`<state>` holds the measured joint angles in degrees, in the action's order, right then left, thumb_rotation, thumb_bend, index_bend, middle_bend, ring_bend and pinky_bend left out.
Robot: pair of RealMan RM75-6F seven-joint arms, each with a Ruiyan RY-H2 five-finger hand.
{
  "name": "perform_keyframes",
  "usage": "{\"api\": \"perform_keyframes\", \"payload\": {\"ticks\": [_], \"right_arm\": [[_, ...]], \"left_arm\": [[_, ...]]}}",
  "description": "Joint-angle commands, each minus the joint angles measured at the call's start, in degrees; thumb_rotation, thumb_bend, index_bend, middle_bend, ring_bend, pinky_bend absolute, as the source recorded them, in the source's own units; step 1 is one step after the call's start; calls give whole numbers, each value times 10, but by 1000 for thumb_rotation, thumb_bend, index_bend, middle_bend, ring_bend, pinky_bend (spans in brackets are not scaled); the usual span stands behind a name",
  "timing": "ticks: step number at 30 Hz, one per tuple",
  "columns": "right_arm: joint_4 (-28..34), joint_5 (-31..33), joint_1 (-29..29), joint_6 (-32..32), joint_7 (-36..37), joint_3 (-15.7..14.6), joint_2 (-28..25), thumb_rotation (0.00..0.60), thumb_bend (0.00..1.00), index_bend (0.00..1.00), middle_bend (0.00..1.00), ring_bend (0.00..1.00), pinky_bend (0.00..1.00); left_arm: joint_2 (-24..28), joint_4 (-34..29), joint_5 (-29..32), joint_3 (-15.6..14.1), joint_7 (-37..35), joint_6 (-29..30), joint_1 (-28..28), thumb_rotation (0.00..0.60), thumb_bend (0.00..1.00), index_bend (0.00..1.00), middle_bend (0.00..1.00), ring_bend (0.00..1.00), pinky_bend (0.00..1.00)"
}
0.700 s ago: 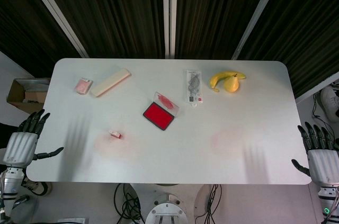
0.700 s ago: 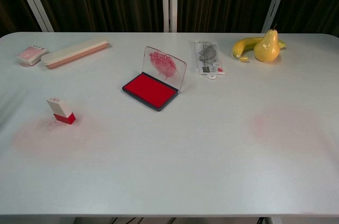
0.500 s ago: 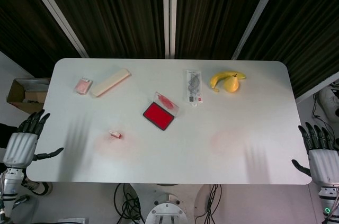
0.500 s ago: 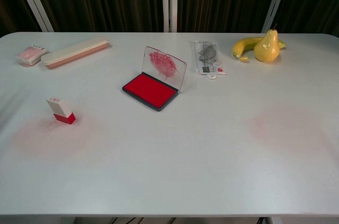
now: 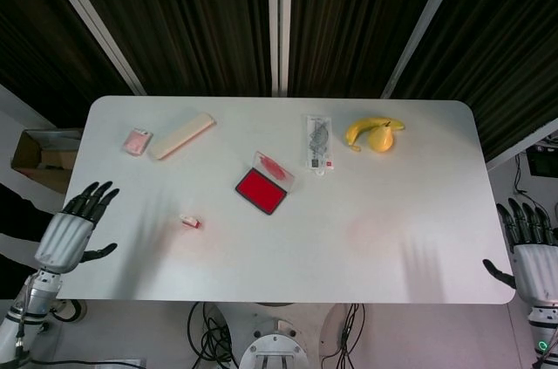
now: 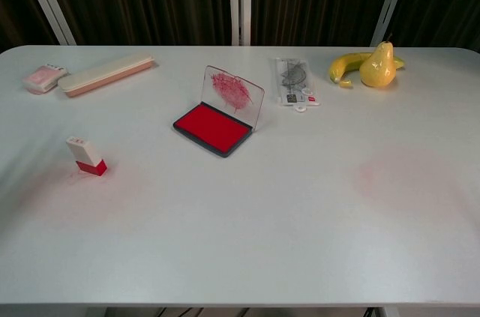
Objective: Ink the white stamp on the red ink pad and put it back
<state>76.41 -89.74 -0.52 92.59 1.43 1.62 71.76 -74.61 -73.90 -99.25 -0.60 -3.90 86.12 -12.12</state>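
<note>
The white stamp with a red base stands upright on the table's left half, also seen in the chest view. The red ink pad lies open near the middle, its clear lid tilted up behind it. My left hand hovers at the table's left edge, fingers spread and empty, well left of the stamp. My right hand is off the table's right front corner, fingers apart and empty. Neither hand shows in the chest view.
A long beige case and a small pink packet lie at the back left. A clear packet, a banana and a pear sit at the back right. A cardboard box stands beside the table's left edge.
My left hand has moved right, closer to the table's left edge. My right hand has barely moved. Stamp and ink pad have not moved.
</note>
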Motion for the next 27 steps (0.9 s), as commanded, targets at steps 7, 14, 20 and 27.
{"api": "perform_keyframes", "payload": {"ticks": [7,14,20,27], "right_arm": [[-4,8,6,5,16,8,-6,600,23,0,0,0,0],[-12,17,7,-7,27,9,-5,600,37,0,0,0,0],[-13,18,8,-9,29,10,-8,600,38,0,0,0,0],[-11,20,8,-11,29,12,-10,600,39,0,0,0,0]], "left_arm": [[-51,38,-25,6,24,-76,-82,600,0,104,148,518,745],[-97,85,-29,1,20,-113,-118,600,0,209,210,708,819],[-134,129,-34,-11,3,-132,-140,600,12,292,277,783,843],[-191,215,-36,-21,-32,-119,-147,600,113,401,370,809,860]]}}
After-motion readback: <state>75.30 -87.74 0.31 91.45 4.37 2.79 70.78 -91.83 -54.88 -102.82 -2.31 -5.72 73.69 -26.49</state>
